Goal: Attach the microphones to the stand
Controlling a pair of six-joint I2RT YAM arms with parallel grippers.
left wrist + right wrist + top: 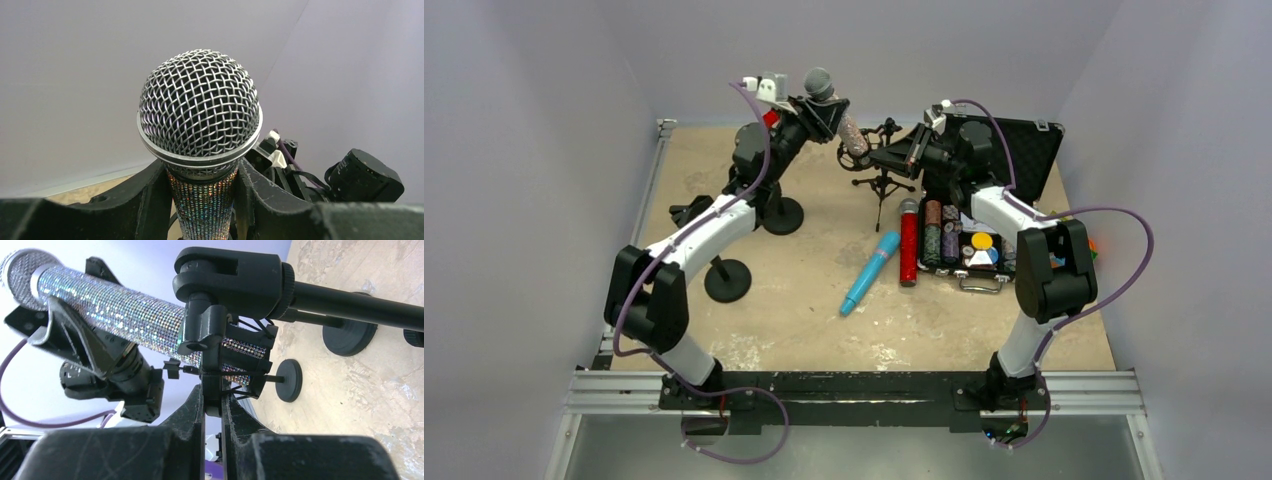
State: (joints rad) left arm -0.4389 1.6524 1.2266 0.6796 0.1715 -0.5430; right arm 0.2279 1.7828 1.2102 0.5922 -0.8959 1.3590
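Note:
My left gripper (829, 112) is shut on the silver-glitter microphone (842, 120) just below its grey mesh head (200, 105) and holds it raised at the back of the table. Its lower end lies in the clip (210, 335) of the black tripod stand (882, 185). My right gripper (911, 152) is shut on that clip's mount (212, 390), beside the stand's black rod (350, 302). The light blue microphone (871, 272) and the red-glitter microphone (909, 243) lie on the table, in front of the stand.
An open black case (984, 200) with poker chips sits at the right, touching the red microphone. Two black round-base stands (782, 215) (728, 280) stand at the left, under my left arm. Grey walls close in the table.

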